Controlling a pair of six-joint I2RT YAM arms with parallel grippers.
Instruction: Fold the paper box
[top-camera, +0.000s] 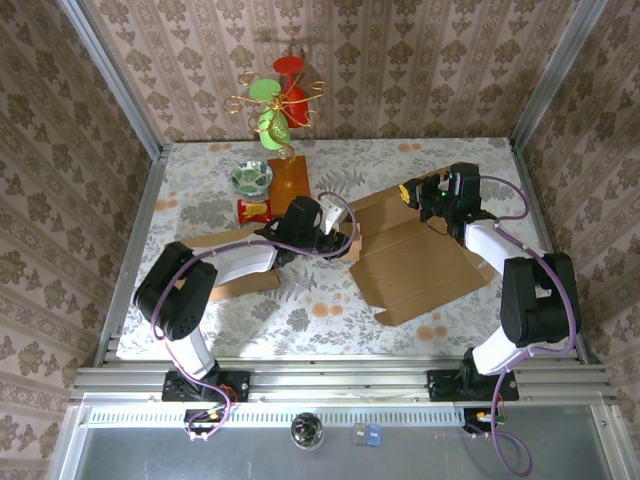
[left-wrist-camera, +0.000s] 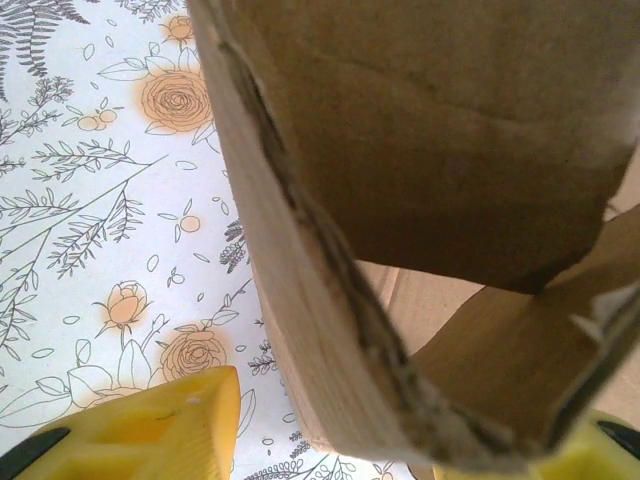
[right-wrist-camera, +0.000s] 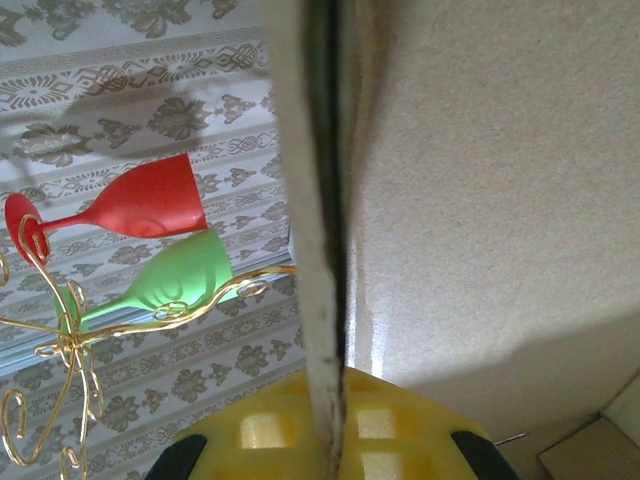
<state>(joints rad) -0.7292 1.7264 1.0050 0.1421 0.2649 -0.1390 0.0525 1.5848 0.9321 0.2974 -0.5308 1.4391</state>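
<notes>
The brown paper box (top-camera: 415, 265) lies opened out flat on the flowered table, right of centre. My left gripper (top-camera: 337, 228) is at its left flap. In the left wrist view that flap (left-wrist-camera: 430, 130) stands between the yellow fingers of the left gripper (left-wrist-camera: 390, 440). The left finger (left-wrist-camera: 150, 430) is clear of the cardboard and the right finger touches it, so the jaws are open around the flap. My right gripper (top-camera: 428, 196) is at the box's far edge. In the right wrist view the right gripper (right-wrist-camera: 335, 425) is shut on the thin cardboard edge (right-wrist-camera: 315, 200).
A gold wire rack with red and green glasses (top-camera: 280, 95) stands at the back; the same glasses (right-wrist-camera: 150, 240) hang left of the cardboard. A small bowl (top-camera: 251, 177), a red packet (top-camera: 255, 209) and an orange board (top-camera: 290, 178) sit left of the box. Another cardboard sheet (top-camera: 240, 285) lies under the left arm.
</notes>
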